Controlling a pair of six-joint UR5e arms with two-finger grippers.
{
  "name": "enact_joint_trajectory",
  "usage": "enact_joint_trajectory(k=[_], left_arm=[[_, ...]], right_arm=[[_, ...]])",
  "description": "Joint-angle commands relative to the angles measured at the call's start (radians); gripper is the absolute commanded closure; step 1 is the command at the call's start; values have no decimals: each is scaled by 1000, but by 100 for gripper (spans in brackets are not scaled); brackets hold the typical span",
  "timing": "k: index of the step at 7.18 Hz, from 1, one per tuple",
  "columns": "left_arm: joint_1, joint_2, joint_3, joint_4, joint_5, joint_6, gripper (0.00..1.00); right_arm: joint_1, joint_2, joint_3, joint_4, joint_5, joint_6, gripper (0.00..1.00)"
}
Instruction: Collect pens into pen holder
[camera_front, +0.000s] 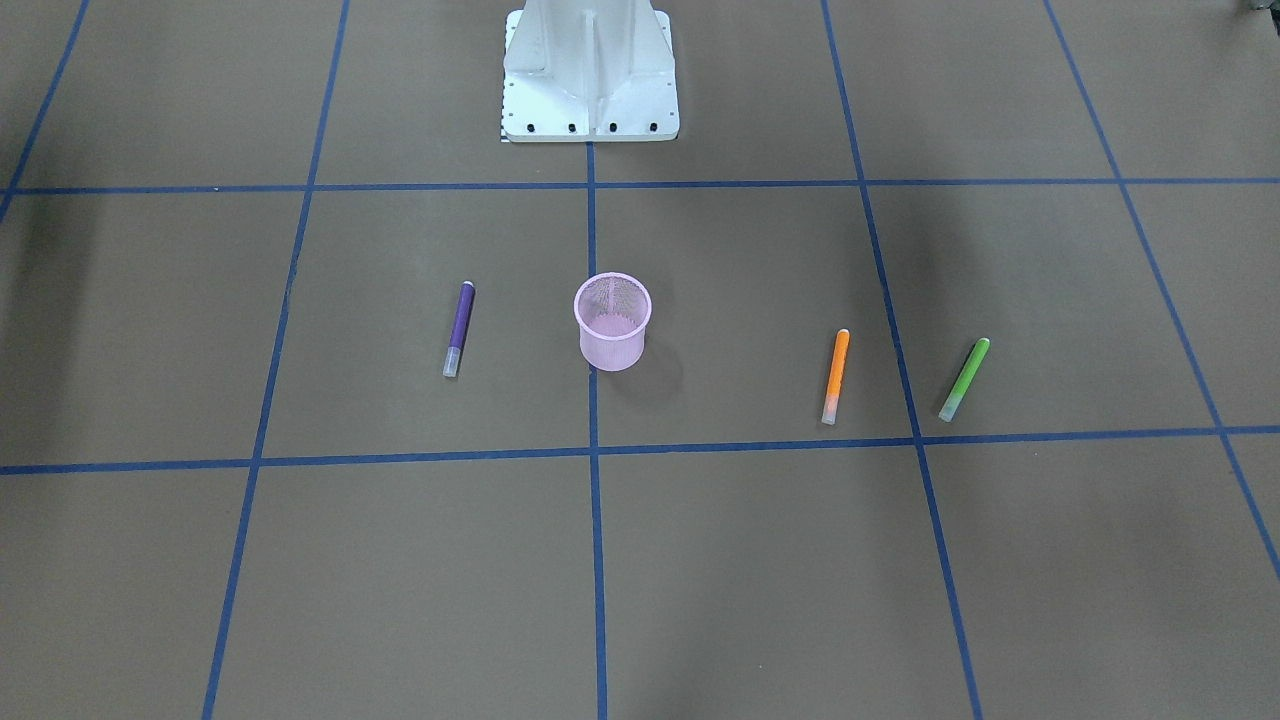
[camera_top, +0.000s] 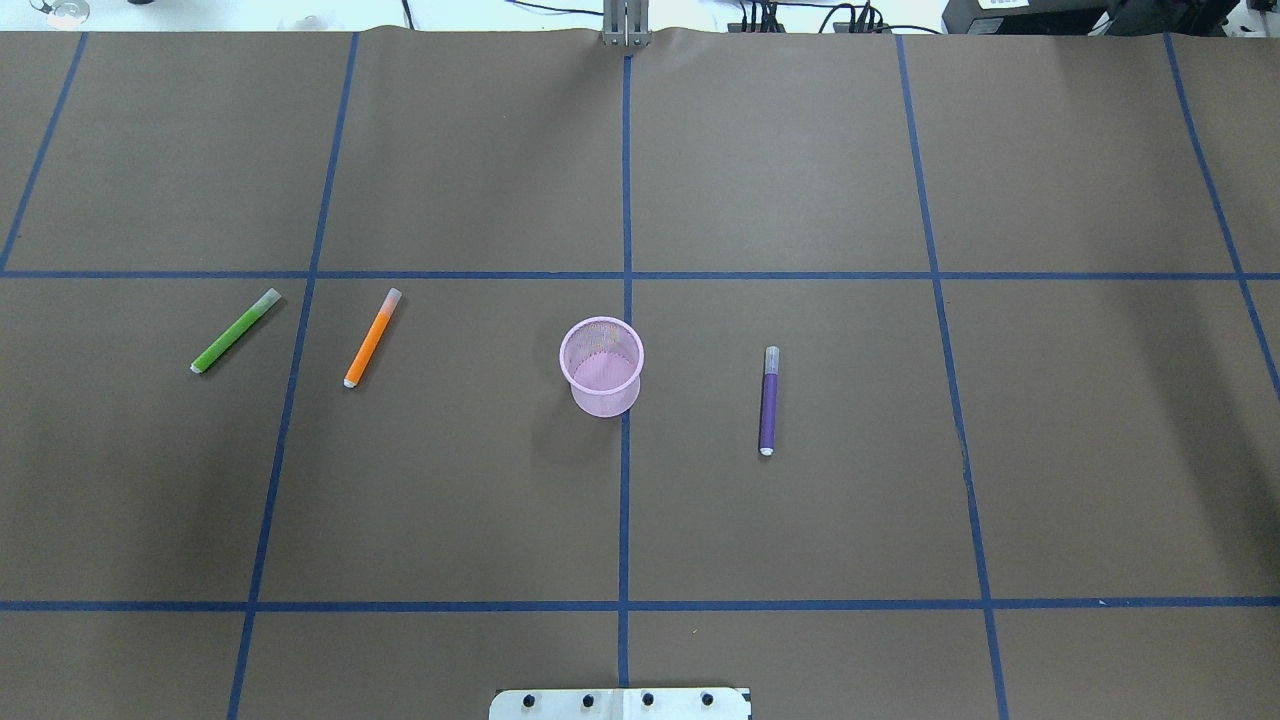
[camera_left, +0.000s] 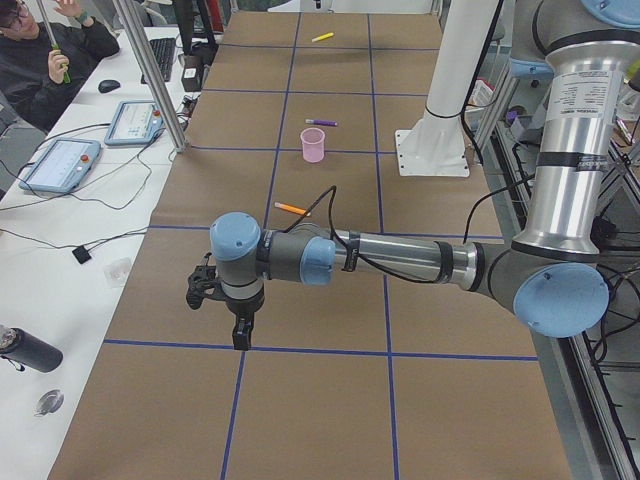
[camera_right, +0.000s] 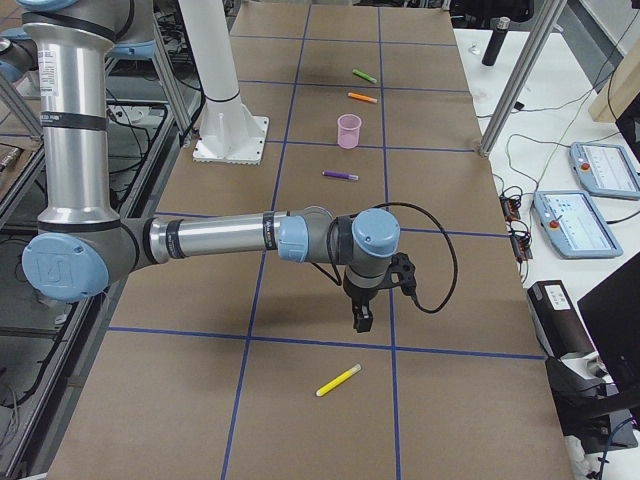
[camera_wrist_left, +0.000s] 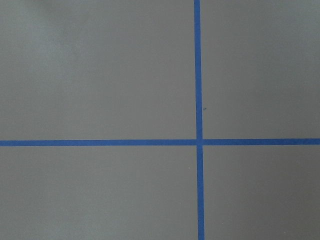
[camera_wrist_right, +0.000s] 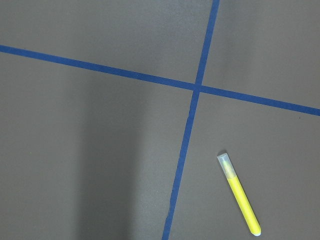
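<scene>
Exterior right view is showing the right arm (camera_right: 210, 238) stretching out level over the table (camera_right: 300, 430), with the right gripper (camera_right: 361, 322) pointing straight down above a blue tape line (camera_right: 200, 335). If it is open or closed, I cannot tell. The yellow pen (camera_right: 338, 380) is lying just nearer the camera. Farther on, the purple pen (camera_top: 768, 400) is lying, then the pink mesh pen holder (camera_top: 603, 398) is standing upright, then the orange pen (camera_top: 372, 337) and the green pen (camera_top: 235, 330). That is making four pens, all lying outside one holder. In the exterior left view, the left gripper (camera_left: 241, 338) is also pointing down, and its state is unclear. Both grippers are falling outside the overhead and front views.
</scene>
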Motion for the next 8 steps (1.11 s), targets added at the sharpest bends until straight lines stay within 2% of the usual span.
enact_joint_trajectory(k=[1,6,7,8], left_arm=[[0,1,-2,0,-1,0,0],[1,4,-36,-9,-4,2,0],[5,1,-68,-18,-6,-2,0],[27,-29,-42,-9,-4,-3,0]], right_arm=[[5,0,1,0,0,-5,0],[7,2,38,0,2,0,0],[7,0,35,0,2,0,0],[7,-1,36,0,2,2,0]])
